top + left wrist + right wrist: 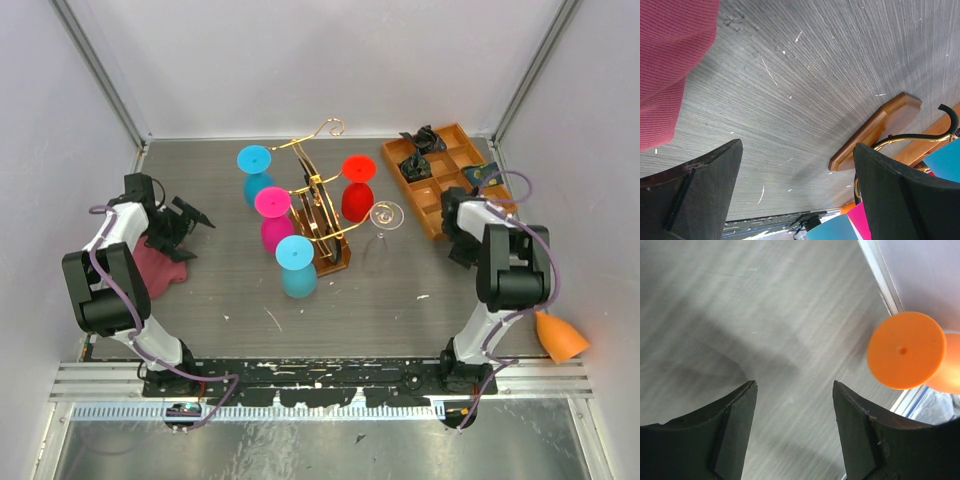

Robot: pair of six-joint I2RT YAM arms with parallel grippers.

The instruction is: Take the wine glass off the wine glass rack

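At mid-worktop we record the wine glass rack upright, with coloured glasses grouped about its arms. An orange wine glass lies on its side at the right edge, near the front corner. We find the right gripper partly spread, holding nothing, and the left gripper spread wide, empty, beside a pink cloth.

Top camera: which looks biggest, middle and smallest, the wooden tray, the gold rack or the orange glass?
1 and 2: the wooden tray and the gold rack look about alike, too close to rank.
3: the orange glass, clearly smallest.
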